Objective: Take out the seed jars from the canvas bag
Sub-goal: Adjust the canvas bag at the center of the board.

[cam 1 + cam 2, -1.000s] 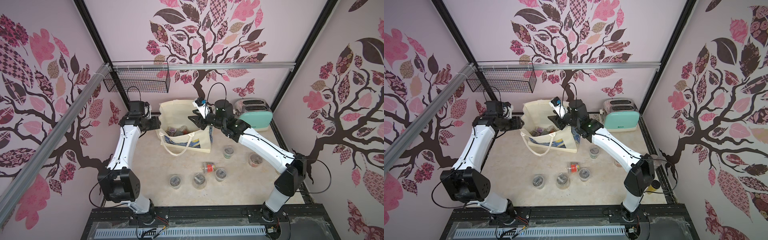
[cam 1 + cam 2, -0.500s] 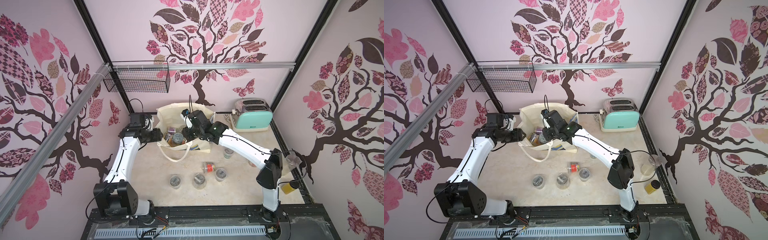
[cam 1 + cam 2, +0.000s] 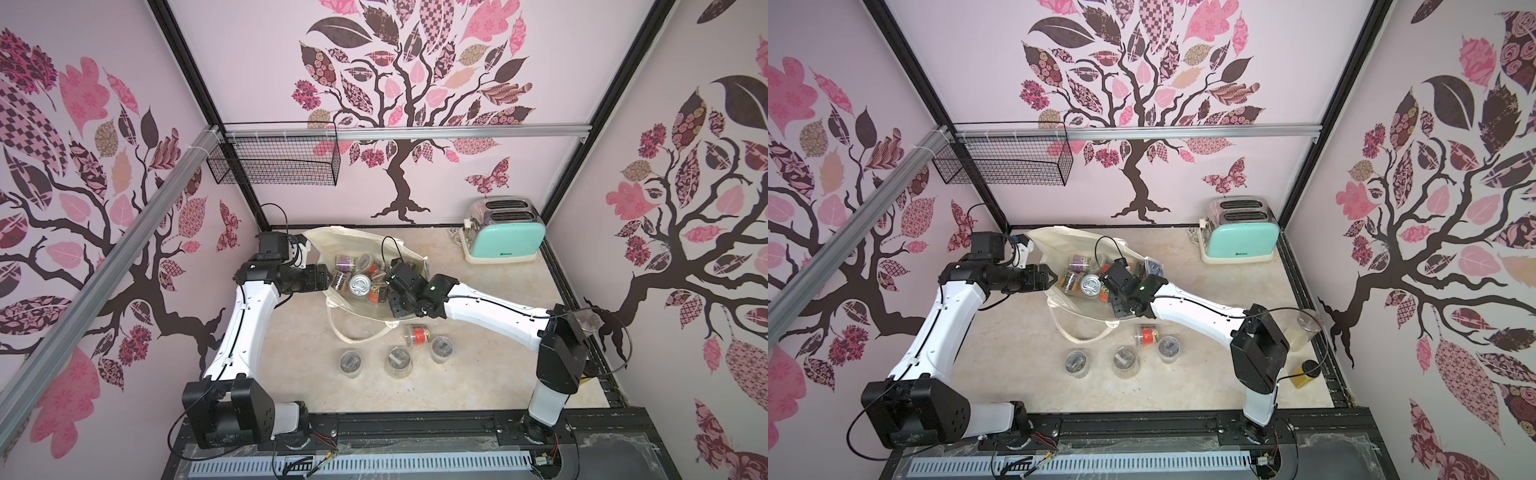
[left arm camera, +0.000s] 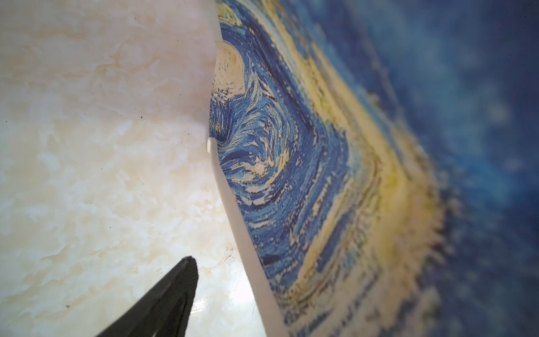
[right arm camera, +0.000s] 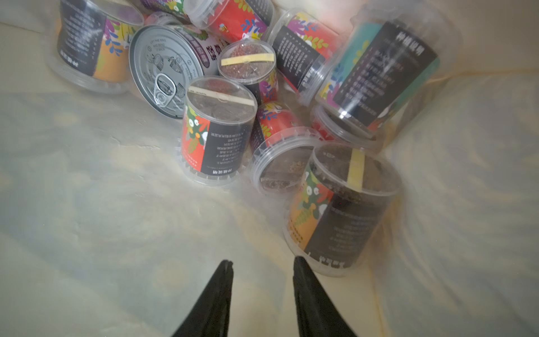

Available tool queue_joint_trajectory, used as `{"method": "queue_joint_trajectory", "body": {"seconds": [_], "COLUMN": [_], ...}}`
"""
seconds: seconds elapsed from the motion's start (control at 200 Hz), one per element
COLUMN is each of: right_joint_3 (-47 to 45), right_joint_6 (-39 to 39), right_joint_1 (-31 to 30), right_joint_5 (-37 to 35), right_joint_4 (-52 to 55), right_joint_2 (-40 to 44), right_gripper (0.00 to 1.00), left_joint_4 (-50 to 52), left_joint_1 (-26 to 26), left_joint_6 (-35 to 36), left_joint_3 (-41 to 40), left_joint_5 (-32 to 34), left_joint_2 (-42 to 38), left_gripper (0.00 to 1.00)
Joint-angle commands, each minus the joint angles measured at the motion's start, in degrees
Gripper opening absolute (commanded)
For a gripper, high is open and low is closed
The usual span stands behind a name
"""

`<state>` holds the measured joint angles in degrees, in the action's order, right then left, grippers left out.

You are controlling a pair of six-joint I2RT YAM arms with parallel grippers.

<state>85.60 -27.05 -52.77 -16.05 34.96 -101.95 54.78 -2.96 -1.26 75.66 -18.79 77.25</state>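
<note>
In both top views the canvas bag [image 3: 328, 247] lies open-mouthed at the back of the marble-look table [image 3: 316, 386], its strap handle [image 3: 338, 332] looped toward the front. Many seed jars [image 3: 348, 266] are heaped inside it beside a silver ring-pull tin [image 3: 360, 285]. At least six jars [image 3: 398, 360] are already out: three upright in a row near the front, one red-labelled jar on its side just behind them, and two more further right, now hidden by the right arm. The unloading looks early, with most jars left to fetch. The left arm reaches forward and bends inward, with the left gripper [image 3: 1049, 276] at the bag's rim on its own side, jaws spread. The right arm stretches low across the table, and the right gripper [image 3: 387, 287] is inside the bag's mouth. In the left wrist view, one black finger [image 4: 172, 297] hangs over bare table beside the bag's blue-and-yellow printed wall. The other finger is hidden, probably behind the cloth. In the right wrist view, the right gripper's two fingers stand a narrow gap apart over the cream lining, holding nothing. An orange-labelled jar [image 5: 341, 210] stands just beside one tip. The step in hand seems to be reaching for the next jar. That likely calls for wider jaws, centred round that jar, before closing.
</note>
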Motion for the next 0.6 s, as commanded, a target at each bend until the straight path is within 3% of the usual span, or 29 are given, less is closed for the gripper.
{"method": "queue_joint_trajectory", "body": {"seconds": [0.0, 0.175, 0.245, 0.34, 0.445, 0.595], "right_joint_3": [-0.65, -0.65, -1.21, -0.81, -0.47, 1.71], "right_joint_6": [-2.21, -0.09, 0.66, 1.06, 2.42, 5.63], "right_joint_1": [0.30, 0.38, 0.39, 0.39, 0.39, 0.29], "right_joint_5": [-1.15, -3.36, -3.48, -2.80, -2.11, -1.08], "right_joint_4": [-0.75, -2.01, -2.91, -4.04, -6.57, -9.16], "right_joint_2": [3.12, 2.62, 2.81, 2.75, 2.42, 0.79], "right_gripper": [0.40, 0.42, 0.45, 0.49, 0.51, 0.53], "left_joint_4": [1.42, 0.60, 0.85, 0.53, -0.78, 0.43], "left_joint_1": [-0.15, -1.75, -2.14, -1.88, -1.55, -1.26], "left_joint_6": [1.74, 2.24, 1.93, 3.81, 6.08, 9.88], "left_joint_3": [4.22, 7.01, 7.81, 5.51, 2.22, 1.09], "left_joint_5": [-1.45, 1.82, 0.17, -5.06, -4.88, -6.80], "left_joint_2": [0.51, 1.35, 1.55, 1.81, 2.92, 2.21], "left_gripper": [0.89, 0.91, 0.98, 0.98, 0.98, 0.82]}}
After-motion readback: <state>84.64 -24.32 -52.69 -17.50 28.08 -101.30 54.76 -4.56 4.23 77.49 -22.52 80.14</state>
